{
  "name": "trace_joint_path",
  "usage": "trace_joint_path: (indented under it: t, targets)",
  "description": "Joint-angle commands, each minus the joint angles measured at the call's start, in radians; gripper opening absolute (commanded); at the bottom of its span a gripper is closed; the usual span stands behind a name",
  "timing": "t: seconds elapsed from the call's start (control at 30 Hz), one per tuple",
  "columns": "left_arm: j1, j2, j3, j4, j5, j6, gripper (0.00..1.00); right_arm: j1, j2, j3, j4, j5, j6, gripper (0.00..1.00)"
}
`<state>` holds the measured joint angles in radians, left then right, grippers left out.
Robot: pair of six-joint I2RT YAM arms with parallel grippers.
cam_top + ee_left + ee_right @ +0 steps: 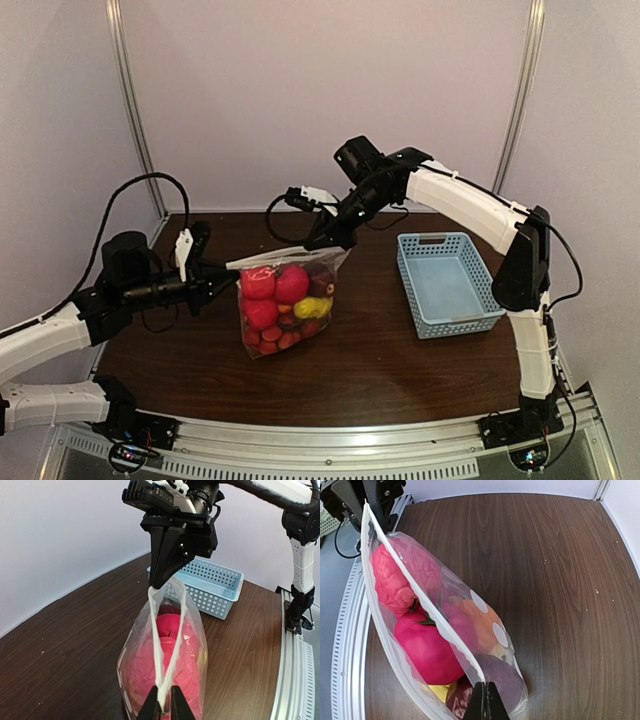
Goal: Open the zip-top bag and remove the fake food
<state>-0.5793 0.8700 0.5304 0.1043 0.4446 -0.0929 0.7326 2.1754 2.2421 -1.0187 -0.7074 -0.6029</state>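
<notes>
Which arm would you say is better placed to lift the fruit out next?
Probably the right: the right gripper meets the parted rim of the zip-top bag from above, nearer the basket; the left gripper grips it sideways.

zip-top bag [140, 665] base cropped — fake food [172, 622] partly hidden

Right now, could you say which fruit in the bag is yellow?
The small fruit below the purple one in the zip-top bag; others are red or orange.

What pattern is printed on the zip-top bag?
The zip-top bag is clear with white polka dots; best seen in the right wrist view.
</notes>
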Motion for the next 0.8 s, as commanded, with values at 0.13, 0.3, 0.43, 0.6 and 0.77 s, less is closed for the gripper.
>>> trace_joint_path:
  t: [0.13,0.3,0.43,0.6,0.77]
  targets:
    - [0.006,0.015,0.125,-0.1,0.018,-0.019,0.08,0.007,0.011,0.084,0.004,-0.014,0.005,0.0]
    - [0.006,0.018,0.155,-0.144,-0.039,-0.067,0.44,0.008,0.001,0.085,0.007,-0.013,0.009,0.0]
    - [0.006,0.093,0.312,-0.235,-0.108,-0.142,0.62,0.01,-0.018,0.091,0.046,-0.016,0.036,0.0]
    - [0.006,0.329,0.582,-0.461,-0.072,-0.139,0.63,0.019,-0.002,0.134,0.046,-0.031,0.049,0.0]
    - [0.006,0.549,0.804,-0.674,0.036,-0.116,0.58,0.022,-0.005,0.141,0.077,-0.053,0.081,0.0]
